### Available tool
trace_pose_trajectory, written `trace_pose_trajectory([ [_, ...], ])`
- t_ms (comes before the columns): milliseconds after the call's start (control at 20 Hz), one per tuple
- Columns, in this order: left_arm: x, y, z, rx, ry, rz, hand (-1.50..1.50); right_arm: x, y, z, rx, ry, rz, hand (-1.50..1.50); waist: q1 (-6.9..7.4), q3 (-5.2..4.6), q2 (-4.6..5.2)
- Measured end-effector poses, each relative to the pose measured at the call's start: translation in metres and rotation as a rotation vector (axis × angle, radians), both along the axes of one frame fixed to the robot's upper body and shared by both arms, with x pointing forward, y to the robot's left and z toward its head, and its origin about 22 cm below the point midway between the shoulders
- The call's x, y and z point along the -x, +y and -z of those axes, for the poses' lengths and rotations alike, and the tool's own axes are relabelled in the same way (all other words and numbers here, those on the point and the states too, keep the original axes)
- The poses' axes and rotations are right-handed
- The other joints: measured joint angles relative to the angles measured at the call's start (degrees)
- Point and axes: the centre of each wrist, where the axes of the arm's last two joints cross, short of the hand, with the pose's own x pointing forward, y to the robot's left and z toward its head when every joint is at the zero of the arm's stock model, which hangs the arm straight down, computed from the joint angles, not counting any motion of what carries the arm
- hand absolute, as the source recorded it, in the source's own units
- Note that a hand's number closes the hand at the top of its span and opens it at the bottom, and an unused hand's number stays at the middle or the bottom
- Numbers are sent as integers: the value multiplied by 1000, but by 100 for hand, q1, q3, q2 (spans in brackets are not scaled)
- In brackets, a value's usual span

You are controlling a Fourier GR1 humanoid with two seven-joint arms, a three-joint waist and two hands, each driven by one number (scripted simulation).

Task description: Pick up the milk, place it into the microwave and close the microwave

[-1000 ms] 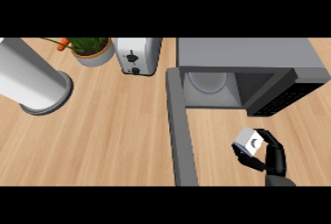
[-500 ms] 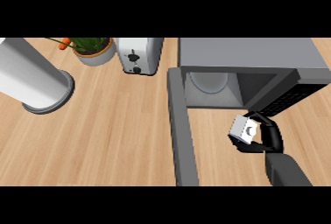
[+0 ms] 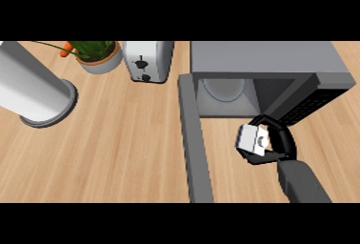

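Right hand (image 3: 275, 143) curls round the milk (image 3: 251, 138) just before the open microwave (image 3: 262, 78); plate (image 3: 225, 88) inside.

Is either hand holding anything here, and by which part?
The right hand holds the milk, fingers and thumb curled round the carton's sides, just before the open microwave. The left hand is not in view.

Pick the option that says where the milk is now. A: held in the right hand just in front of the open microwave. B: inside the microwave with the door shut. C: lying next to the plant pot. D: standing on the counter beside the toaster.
A: the right hand curls its fingers round the milk just outside the open microwave.
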Motion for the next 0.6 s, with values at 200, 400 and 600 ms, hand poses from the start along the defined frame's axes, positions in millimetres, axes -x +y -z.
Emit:
trace_pose_trajectory([
  [200, 4, 4, -1, -12, 2, -12, -150, -6, 22, -23, 10, -19, -13, 150, -12, -1, -3],
  [400, 6, 8, -2, -13, -1, -6, -150, -21, 43, -49, 34, -35, 11, 150, 4, 0, 7],
  [600, 6, 11, 1, -5, -17, -4, -150, -38, 59, -74, 57, -41, 29, 150, 22, 1, 15],
])
